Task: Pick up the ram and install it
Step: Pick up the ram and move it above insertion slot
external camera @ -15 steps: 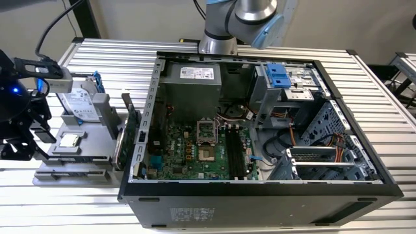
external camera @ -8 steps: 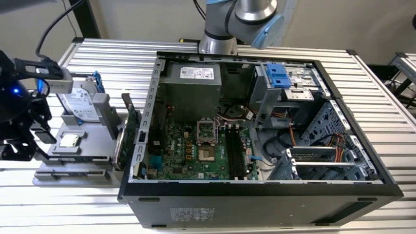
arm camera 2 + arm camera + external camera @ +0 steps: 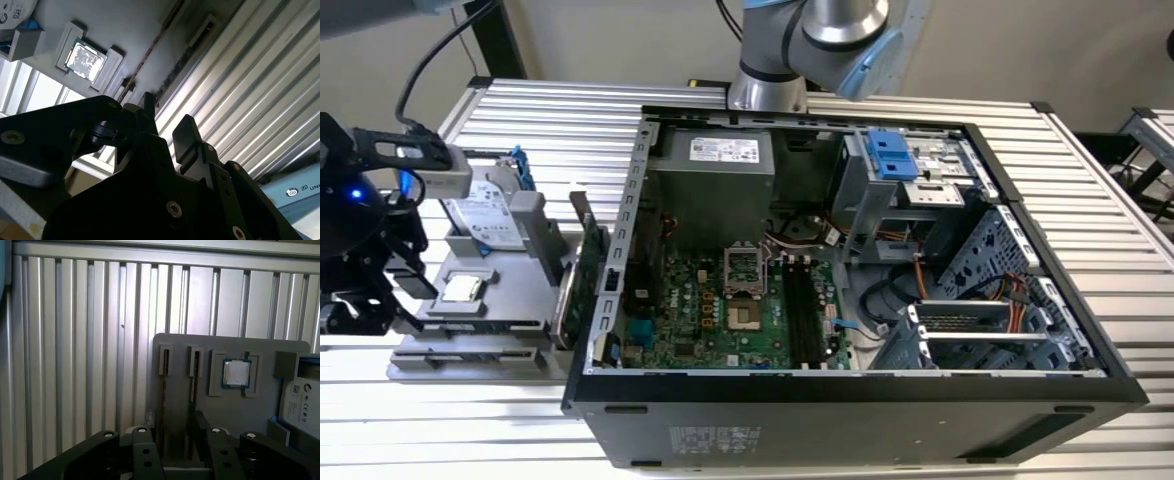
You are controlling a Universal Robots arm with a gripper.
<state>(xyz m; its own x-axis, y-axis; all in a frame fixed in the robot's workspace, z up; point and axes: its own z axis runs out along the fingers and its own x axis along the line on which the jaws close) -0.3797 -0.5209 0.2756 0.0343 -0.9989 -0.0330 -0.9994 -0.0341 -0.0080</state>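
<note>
Black end effector [image 3: 172, 437], fingers apart and empty, over flat grey holder plate [image 3: 230, 347], thin narrow ram stick [image 3: 164, 390] edgewise in its slot, ribbed aluminium desk [image 3: 75, 340] beneath.

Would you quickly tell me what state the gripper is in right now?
Gripper: open, holding nothing, its fingers apart above the flat grey parts tray, where a long thin ram stick stands on edge.

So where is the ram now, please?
In the first wrist view, the thin green ram stick stands edge-on in the grey holder, beside the silver processor.
</note>
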